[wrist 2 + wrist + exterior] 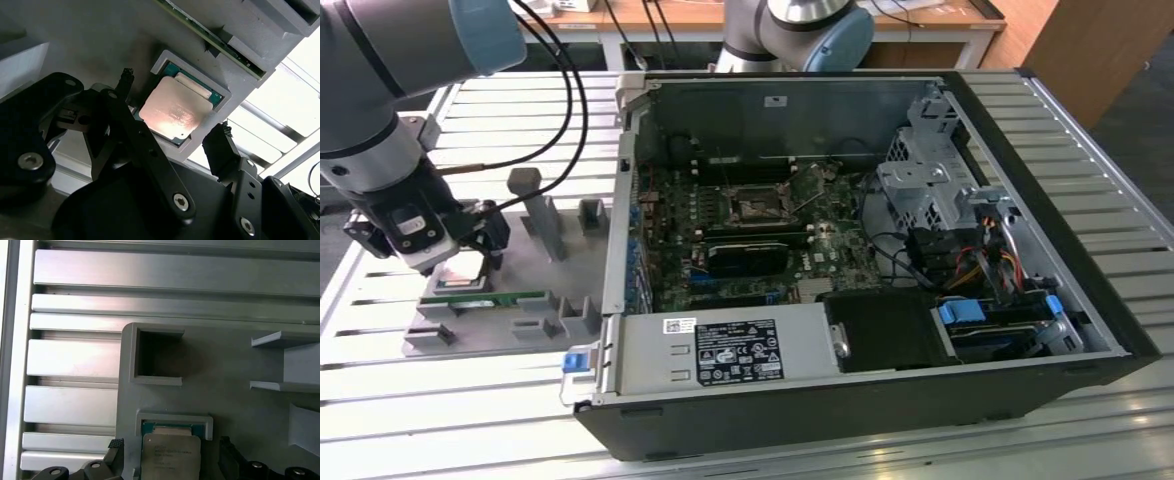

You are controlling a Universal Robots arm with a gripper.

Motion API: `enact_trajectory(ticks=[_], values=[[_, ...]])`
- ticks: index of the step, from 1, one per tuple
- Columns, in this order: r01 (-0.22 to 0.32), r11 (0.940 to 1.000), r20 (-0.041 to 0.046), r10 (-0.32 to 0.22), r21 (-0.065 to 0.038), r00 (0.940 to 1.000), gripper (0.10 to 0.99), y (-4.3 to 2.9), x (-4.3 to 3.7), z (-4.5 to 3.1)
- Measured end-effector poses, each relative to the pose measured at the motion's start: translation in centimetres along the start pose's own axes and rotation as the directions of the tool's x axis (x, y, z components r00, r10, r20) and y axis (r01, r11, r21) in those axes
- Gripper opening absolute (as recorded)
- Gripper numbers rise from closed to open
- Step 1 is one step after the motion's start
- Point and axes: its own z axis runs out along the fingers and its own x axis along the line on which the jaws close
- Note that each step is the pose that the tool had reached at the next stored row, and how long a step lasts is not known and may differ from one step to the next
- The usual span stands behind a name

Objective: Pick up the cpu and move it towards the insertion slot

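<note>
The cpu [175,112] lies in its grey holder [200,78], with a memory stick [487,297] just beside. The gripper [175,100] hangs over it, its fingers [220,142] apart, one at each side.

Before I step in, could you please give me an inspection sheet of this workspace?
Surface: slatted metal table, carrying a grey holder tray.
Job's things: cpu lies flat in its tray pocket, not lifted; insertion slot sits inside the open computer case.
Clutter: memory stick on the tray beside the cpu.
Gripper: gripper open, fingers straddling the cpu.
Cables: black cables hang along the arm.
Surroundings: another robot arm and wooden desks behind.
</note>
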Motion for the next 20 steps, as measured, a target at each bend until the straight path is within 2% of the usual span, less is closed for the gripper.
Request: enact_trajectory(ticks=[6,8,10,11,20], values=[[0.0,1.0,0.0,0.0,0.0,1.0,0.82,0.0,0.0,0.03],[0.0,1.0,0.0001,0.0,0.0,1.0,0.698,0.0,0.0,0.05],[0.0,1.0,0.0,0.0,0.0,1.0,0.698,0.0,0.0,0.06],[0.0,1.0,0.0001,0.0,0.0,1.0,0.631,0.0,0.0,0.06],[0.0,1.0,0.0002,0.0,0.0,1.0,0.631,-0.09,0.0,0.08]])
